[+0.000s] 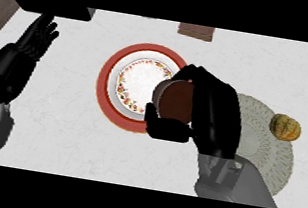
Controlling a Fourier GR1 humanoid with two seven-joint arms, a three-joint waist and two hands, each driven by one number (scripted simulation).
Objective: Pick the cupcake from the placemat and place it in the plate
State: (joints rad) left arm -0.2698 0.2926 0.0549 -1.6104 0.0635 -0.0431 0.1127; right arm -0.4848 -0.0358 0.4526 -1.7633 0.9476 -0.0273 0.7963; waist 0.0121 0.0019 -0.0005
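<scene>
My right hand is curled round the cupcake, a brown cake, tilted on its side. Hand and cupcake hang over the right rim of the plate, which is white with a red border and a flowered ring. The pale round placemat lies to the right, partly hidden by my forearm. My left hand rests open at the left edge of the view, fingers up.
A small orange-yellow, gourd-like object sits on the placemat's right side. A brown block lies at the counter's far edge, and a dark box at the far left. Wood floor shows beyond both sides of the counter.
</scene>
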